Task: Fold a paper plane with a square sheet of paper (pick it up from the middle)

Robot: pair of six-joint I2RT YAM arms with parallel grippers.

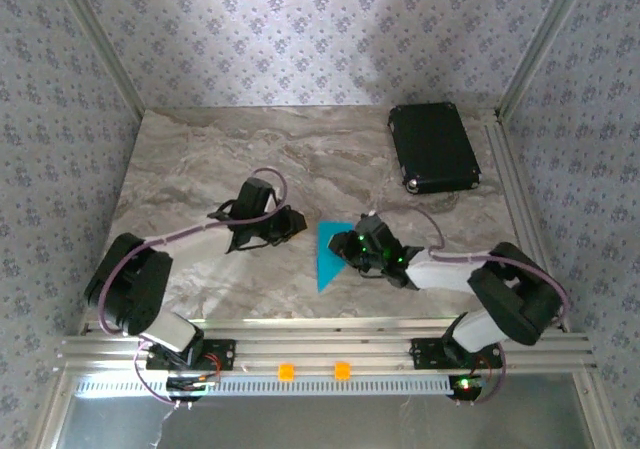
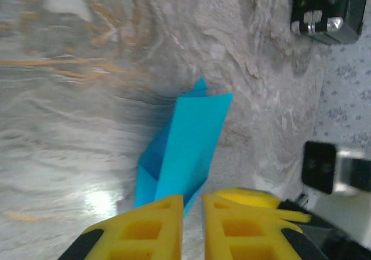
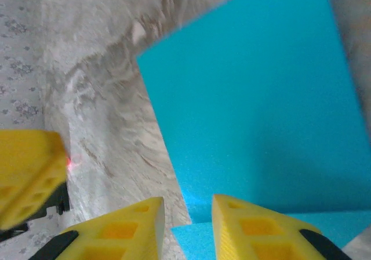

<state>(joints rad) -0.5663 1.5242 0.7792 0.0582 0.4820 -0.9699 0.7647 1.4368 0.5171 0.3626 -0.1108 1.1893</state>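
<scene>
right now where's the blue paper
In the top view the blue paper sits mid-table between the left hand and the right hand, nearer the arms than the black case.

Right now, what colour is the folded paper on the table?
Bright cyan-blue; the folded paper shows best in the right wrist view.
</scene>
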